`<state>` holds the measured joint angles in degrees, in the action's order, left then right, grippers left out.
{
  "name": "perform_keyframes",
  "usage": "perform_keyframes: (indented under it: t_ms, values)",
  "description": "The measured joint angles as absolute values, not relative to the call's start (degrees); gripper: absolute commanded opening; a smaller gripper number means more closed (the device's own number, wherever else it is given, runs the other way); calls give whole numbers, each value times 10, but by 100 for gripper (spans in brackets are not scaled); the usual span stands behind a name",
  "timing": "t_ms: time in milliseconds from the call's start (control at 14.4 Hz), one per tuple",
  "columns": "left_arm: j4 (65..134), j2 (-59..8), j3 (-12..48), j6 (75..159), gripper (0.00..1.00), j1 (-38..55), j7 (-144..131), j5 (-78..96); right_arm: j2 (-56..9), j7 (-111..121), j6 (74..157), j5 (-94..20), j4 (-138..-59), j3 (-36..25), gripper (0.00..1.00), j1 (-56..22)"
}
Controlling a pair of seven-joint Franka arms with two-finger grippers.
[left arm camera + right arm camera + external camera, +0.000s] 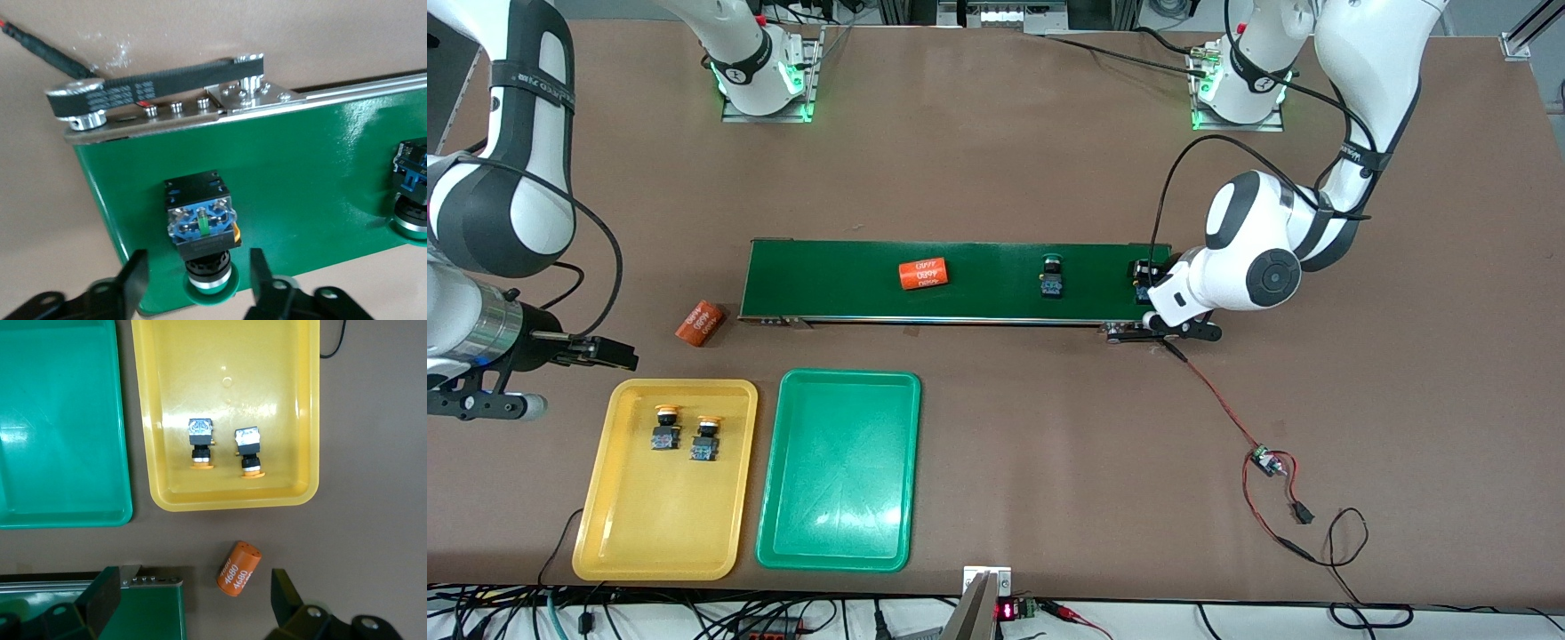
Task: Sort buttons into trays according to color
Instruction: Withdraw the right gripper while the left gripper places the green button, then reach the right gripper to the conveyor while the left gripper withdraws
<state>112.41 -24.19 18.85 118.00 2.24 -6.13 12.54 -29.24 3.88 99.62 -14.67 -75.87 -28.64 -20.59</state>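
Note:
A green-capped button lies on the conveyor belt at the left arm's end. My left gripper is open around it, a finger standing off each side of its cap. In the front view this button is partly hidden by the left gripper. A second green-capped button lies farther along the belt. Two yellow-capped buttons lie in the yellow tray. The green tray holds nothing. My right gripper is open and holds nothing, over the table by the belt's other end.
One orange cylinder printed 4680 lies on the belt. Another lies on the table off the belt's end toward the right arm. Red and black wires with a small board trail from the belt's motor end.

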Motion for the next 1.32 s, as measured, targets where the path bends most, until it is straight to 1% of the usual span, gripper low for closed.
perform_keyframes:
  t_ms: [138, 346, 554, 692, 831, 969, 1108, 1315]
  values:
    - [1113, -228, 186, 1182, 100, 21, -61, 125, -277, 39, 993, -147, -779, -285, 100, -205]
    - [1102, -171, 161, 1181, 100, 9, -61, 120, -253, 39, 991, -139, -813, -266, 100, -198]
    - [1101, -110, 127, 1175, 100, -4, -55, 35, -229, 36, 991, -113, -832, -217, 100, -164]
    - [1085, -79, 125, 1132, 100, -5, -55, -14, -213, 18, 986, -109, -838, -190, 100, -147]
    - [1036, -61, 123, 1041, 100, -4, -55, -26, -205, -3, 968, -109, -841, -178, 100, -149]
    - [989, -52, 110, 983, 100, -3, -55, -27, -204, -21, 961, -105, -842, -173, 100, -160]
    - [971, -38, 71, 974, 100, 15, -55, -25, -204, -44, 958, -94, -846, -172, 100, -173]
    - [968, -13, 16, 973, 100, 34, -55, 16, -204, -79, 957, -91, -860, -170, 100, -198]
